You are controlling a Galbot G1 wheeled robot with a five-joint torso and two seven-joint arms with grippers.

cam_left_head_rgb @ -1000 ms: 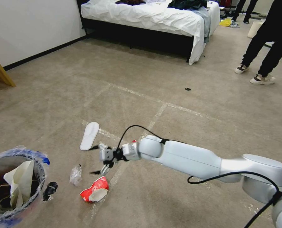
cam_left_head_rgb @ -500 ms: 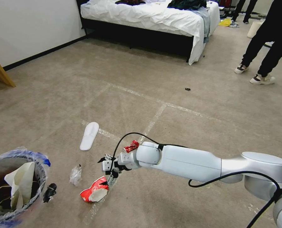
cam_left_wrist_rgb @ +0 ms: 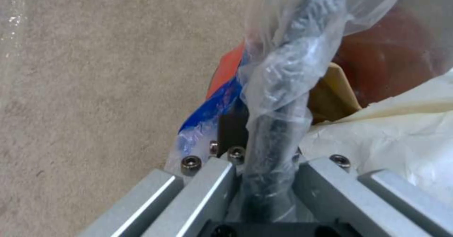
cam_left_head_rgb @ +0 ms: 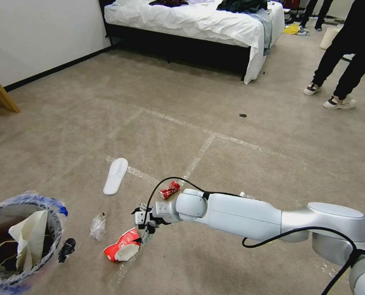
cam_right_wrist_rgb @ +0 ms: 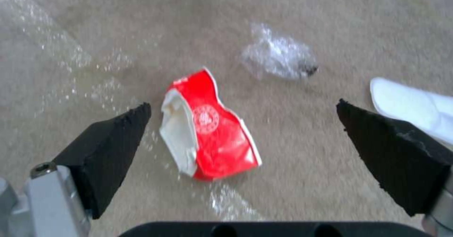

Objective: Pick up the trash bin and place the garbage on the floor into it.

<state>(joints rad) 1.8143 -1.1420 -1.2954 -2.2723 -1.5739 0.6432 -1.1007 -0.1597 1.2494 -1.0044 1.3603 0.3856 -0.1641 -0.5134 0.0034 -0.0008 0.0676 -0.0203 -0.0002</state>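
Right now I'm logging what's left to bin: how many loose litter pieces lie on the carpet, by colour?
Red: 2, the crushed paper cup and the crushed can
Clear: 1, the crumpled plastic wrapper
Black: 1, the small far piece
Total: 4

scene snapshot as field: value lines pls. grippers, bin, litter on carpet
right gripper: open, fingers spread, poised over the crushed red-and-white paper cup on the carpet
left gripper: shut on the bagged rim of the small round red trash bin
bin contents: folded white paper, brown paper
litter on taupe carpet: crushed red can, crumpled clear wrapper, small black scrap
other: white slipper beyond the cup
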